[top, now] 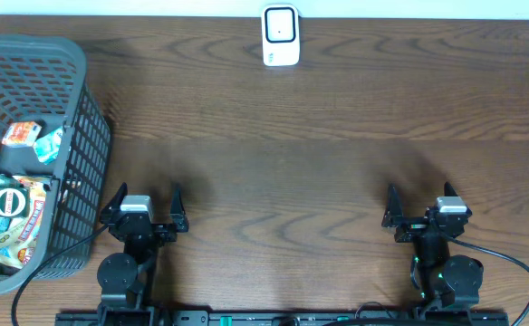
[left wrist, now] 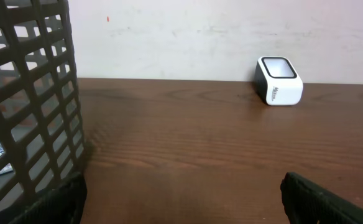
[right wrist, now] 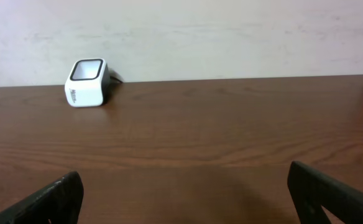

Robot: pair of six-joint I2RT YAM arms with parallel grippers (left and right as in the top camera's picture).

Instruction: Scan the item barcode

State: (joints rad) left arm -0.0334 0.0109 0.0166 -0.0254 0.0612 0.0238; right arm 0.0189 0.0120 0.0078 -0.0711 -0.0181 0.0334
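Note:
The white barcode scanner stands at the far edge of the table, its dark window facing up; it also shows as the scanner and the scanner in the wrist views. Several snack packets lie in the grey basket at the left, among them a small orange-white packet and a larger printed packet. My left gripper stands open beside the basket's right wall with nothing between its fingers. My right gripper stands open and empty at the near right.
The basket wall fills the left of the left wrist view, close to my left finger. Bare brown wood lies between both grippers and the scanner. A pale wall rises behind the table's far edge.

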